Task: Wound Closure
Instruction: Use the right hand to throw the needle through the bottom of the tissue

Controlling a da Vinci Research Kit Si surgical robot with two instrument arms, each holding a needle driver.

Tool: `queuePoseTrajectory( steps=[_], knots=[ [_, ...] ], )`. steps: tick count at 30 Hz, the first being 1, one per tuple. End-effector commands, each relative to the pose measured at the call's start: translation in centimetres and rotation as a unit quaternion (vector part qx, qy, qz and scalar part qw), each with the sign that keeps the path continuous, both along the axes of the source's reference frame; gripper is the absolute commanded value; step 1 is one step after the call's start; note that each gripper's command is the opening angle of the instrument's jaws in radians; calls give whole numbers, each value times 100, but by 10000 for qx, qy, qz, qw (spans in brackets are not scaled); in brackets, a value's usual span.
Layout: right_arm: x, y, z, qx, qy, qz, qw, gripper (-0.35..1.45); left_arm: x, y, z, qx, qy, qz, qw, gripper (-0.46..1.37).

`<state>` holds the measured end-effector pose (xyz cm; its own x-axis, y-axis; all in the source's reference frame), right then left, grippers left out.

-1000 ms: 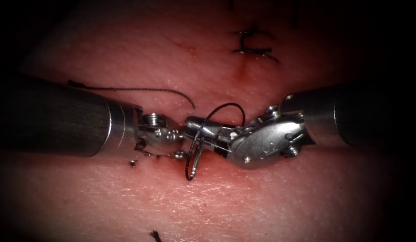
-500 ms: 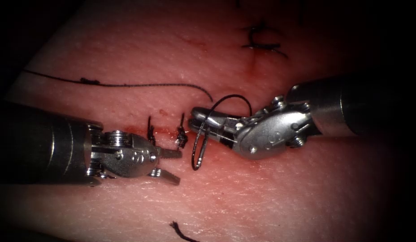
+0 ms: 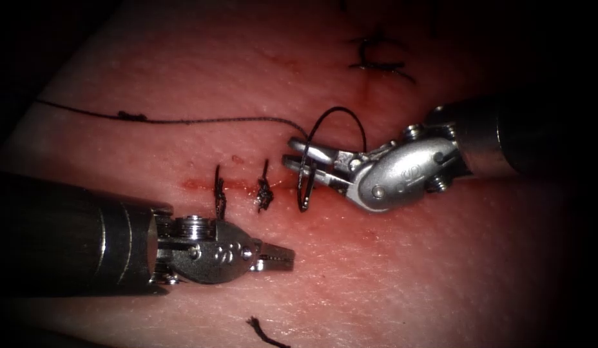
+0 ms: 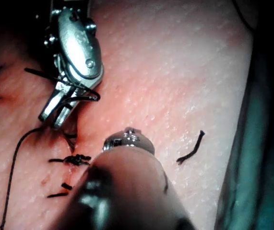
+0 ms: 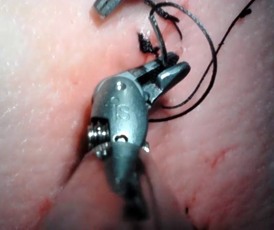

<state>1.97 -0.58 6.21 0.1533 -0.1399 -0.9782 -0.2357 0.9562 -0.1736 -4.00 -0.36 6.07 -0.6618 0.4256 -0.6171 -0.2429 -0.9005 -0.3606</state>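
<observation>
My right tool [image 3: 294, 156] comes in from the right, jaws parted, with the dark curved needle [image 3: 303, 192] hanging around them. The needle hangs free just above the tissue [image 3: 402, 270] at the right end of the cut [image 3: 238, 185], not in it. Thread [image 3: 341, 115] loops over the jaws, then trails off left as a long strand [image 3: 183, 120]. My left tool [image 3: 281, 256] lies below and left of the cut, jaws shut on nothing. Two knotted stitches [image 3: 264, 193] cross the cut. The right tool's jaws are also parted in both wrist views.
An older stitch [image 3: 376, 61] sits on the tissue at the far right top. A cut end of thread [image 3: 261, 330] [image 4: 190, 151] lies loose near the front edge. Red fluid stains the cut line. Teal drape [image 4: 266, 143] borders the tissue.
The left tool drew back left and down away from the right tool, opened its jaws, then shut them. The right tool carried the needle up and right.
</observation>
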Motion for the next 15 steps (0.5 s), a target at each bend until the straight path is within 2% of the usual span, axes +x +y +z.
queuePoseTrajectory(
  steps=[1, 4, 15],
  knots=[
    [-2, 1, 1, 55, -5, 20, 10000, -35, 1, 1, 2, -11, -28, -35, 10000, -35],
    [-8, 9, 5, 275, -31, 36, 9996, -35, 4, 7, 10, -102, -152, -179, 9997, -35],
    [-13, 31, 14, 804, -173, -131, 9965, -35, 11, 20, 30, -174, -269, -260, 9991, -35]
  ],
)
